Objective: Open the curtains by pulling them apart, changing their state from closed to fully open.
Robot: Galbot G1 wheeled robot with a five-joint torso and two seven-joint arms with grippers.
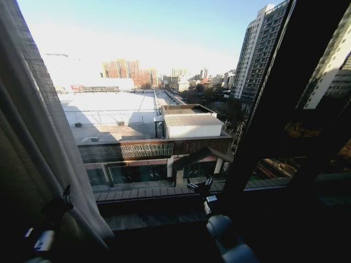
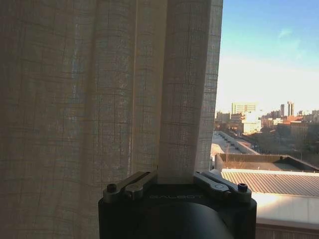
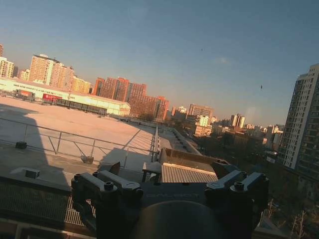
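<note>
The curtains (image 1: 38, 142) hang bunched along the left window edge, glass beyond bare. My left gripper (image 2: 175, 180) is clamped on a fold, likely to drag it aside; little slack seems left. My right gripper (image 3: 167, 181) hovers spread and empty by the dark window frame (image 1: 263, 126), with free room.

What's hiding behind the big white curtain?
Behind the curtain only light glows through the fabric; whatever lies past it is covered. Beside its edge the window shows rooftops and sky. The left gripper sits right against the curtain's folds.
</note>
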